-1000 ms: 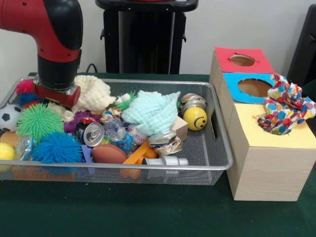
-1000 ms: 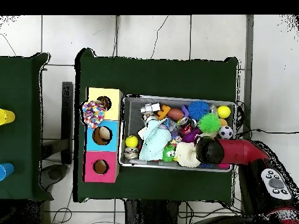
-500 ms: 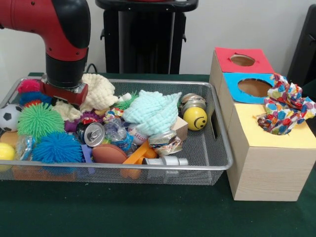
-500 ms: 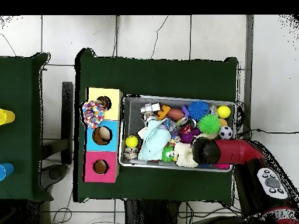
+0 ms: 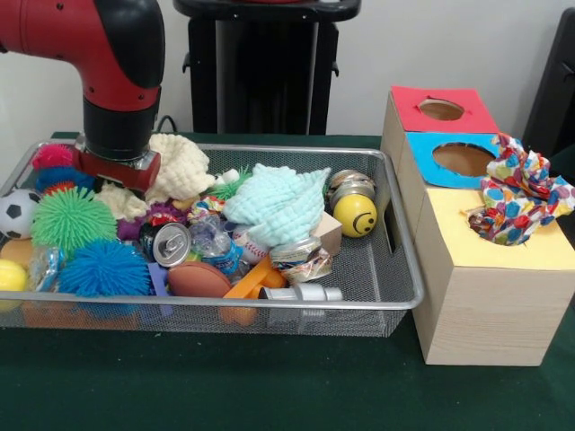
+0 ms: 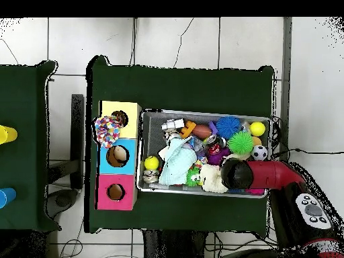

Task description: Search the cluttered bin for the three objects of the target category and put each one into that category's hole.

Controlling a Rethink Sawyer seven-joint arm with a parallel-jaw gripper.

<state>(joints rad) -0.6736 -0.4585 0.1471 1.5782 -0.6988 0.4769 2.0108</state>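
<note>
Hanging low over the upper left of the front view, the claw [image 5: 115,171] is buried among the toys below its red mounting plate, so I cannot tell whether it is parted, closed or gripping anything. The red and black arm [image 5: 108,63] hides that end of the bin [image 5: 395,301] in the overhead view too.

Just right of the claw lies the cream waffle cloth [image 5: 175,166], and just left of it red, blue and pink spiky balls, pressed against the bin's far left rim. The cream cloth seems the likely target. A good grasp would come straight down on the cloth alone, clear of those balls and the green spiky ball [image 5: 72,220] in front of it, since a soft loose weave can snag neighbours on the lift.

One confetti-patterned cloth scrap [image 5: 517,202] already sits bunched in the hole of the yellow-topped box [image 5: 467,296] at right, partly sticking out; the next drop should be pushed well into the same hole. The third object cannot be picked out.

As for markings, the yellow ball [image 5: 356,215] bears a smiley face; no writing can be read on the can [image 5: 169,244] or elsewhere.
</note>
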